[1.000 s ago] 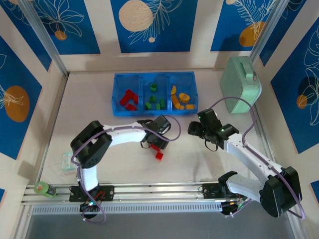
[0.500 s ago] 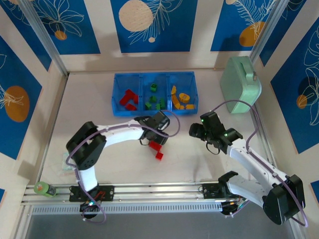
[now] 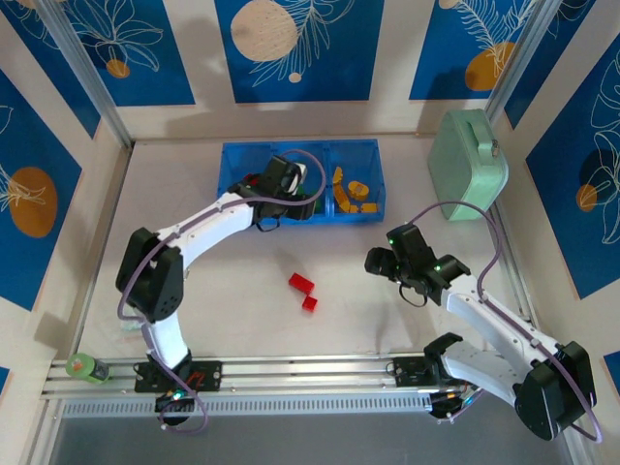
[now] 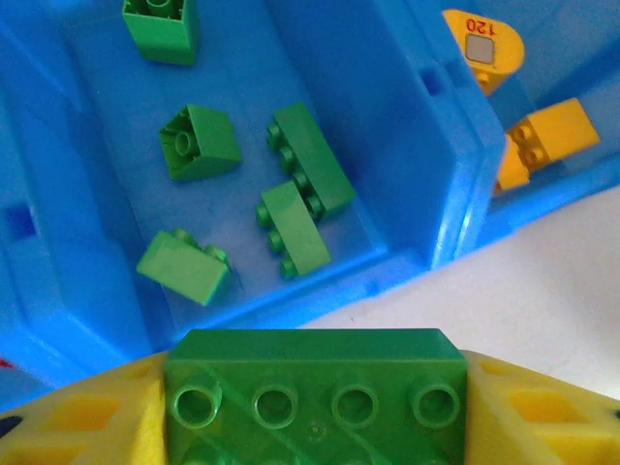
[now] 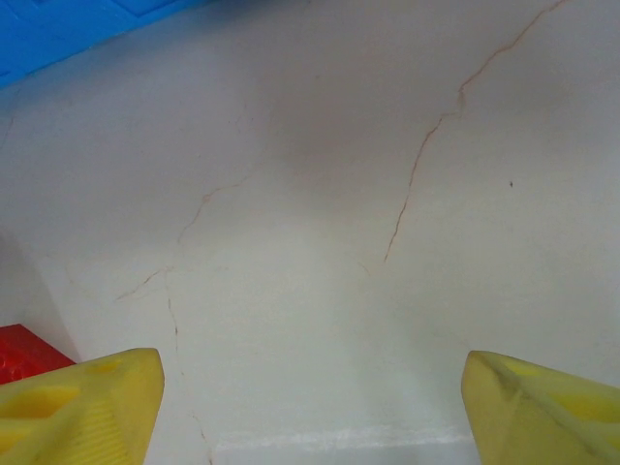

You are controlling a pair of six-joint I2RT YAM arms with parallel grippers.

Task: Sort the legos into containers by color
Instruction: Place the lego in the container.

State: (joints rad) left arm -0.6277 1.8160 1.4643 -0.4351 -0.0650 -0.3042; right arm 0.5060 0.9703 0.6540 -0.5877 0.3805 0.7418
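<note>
Legos (image 4: 300,184) of green lie in the blue tray's (image 4: 455,194) middle compartment; left gripper (image 4: 315,426) above them grasps another green brick (image 4: 315,378). Right gripper (image 5: 310,407) hangs released over worktop (image 5: 320,194), near two red bricks (image 3: 302,289).

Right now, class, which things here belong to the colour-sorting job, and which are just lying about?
Part of the job:
- blue tray
- green brick, gripped in the left claw
- loose red bricks
- sorted green bricks
- orange bricks

Lying about:
- mint case
- green roll
</note>
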